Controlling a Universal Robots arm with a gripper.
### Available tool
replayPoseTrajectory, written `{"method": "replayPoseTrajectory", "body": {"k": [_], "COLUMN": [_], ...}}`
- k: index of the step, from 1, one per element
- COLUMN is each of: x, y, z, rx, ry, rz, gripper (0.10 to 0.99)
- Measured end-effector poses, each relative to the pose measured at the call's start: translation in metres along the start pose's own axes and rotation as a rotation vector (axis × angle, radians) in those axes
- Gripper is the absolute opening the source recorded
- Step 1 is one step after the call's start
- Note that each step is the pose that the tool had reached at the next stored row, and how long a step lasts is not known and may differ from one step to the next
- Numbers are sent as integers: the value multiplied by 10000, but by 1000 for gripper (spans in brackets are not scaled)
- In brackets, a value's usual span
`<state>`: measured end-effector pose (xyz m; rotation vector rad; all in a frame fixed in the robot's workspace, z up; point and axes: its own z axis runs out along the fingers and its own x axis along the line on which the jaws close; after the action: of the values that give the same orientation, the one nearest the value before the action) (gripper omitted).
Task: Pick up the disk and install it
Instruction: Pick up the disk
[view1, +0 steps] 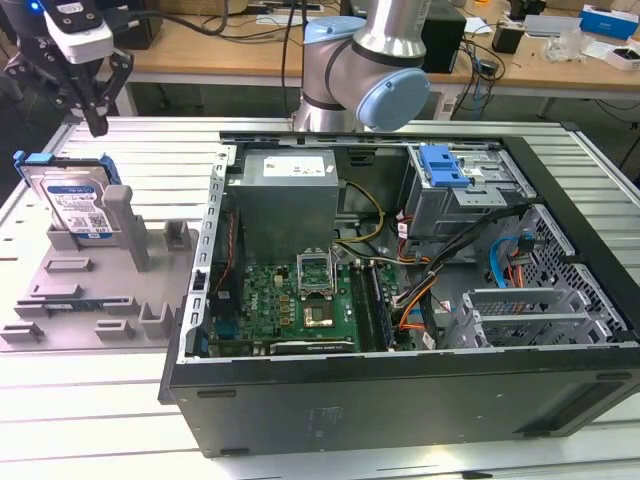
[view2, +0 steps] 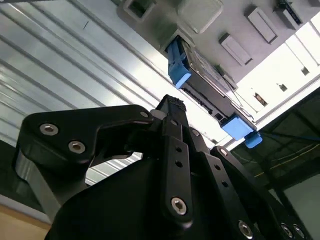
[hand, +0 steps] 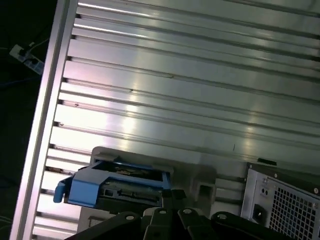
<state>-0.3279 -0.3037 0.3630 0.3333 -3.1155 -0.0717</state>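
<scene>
- Nearest in the exterior view lies an open black computer case (view1: 400, 400) on its side, its dark wall facing forward.
- To the exterior view's left of it, on the ribbed metal table (view1: 150, 150), sits a grey holder (view1: 90, 300).
- In that holder stands the disk (view1: 72, 205), on edge and leaning slightly back, its label face toward the exterior view.
- Its blue-framed top edge runs across that view. Its lower part sits in the holder, so I cannot tell which side is longer.
- A grey post (view1: 120, 215) stands just beside the disk on the exterior view's right. Above the top edge is open air.
- The pincer (view1: 97, 125) hangs over that edge, apart from it, fingers pressed together on nothing.
- Bare table lies beyond the disk.
</scene>
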Motion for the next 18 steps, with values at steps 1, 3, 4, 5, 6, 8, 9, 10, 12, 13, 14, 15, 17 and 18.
{"method": "replayPoseTrajectory", "body": {"k": [1,3,4,5,6,8,9,10,12,13,14,15,17,18], "x": [0,0,0,0,0,0,1,0,-1,-1,0,0,0,0], "y": [0,0,0,0,0,0,0,0,0,0,1,1,1,1], "z": [0,0,0,0,0,0,-1,-1,0,0,2,3,5,6], "rx": [-4,-10,-13,-16,-20,-24,-24,-23,-16,7,26,32,41,44], "ry": [33,80,107,129,161,201,208,212,219,233,254,265,288,295], "rz": [-243,-594,-789,-960,-1188,-1528,-1625,-1704,-1822,-2004,-2368,-2592,-3033,-3206], "gripper": [114,169,235,294,357,416,475,541,541,541,541,541,541,541]}}
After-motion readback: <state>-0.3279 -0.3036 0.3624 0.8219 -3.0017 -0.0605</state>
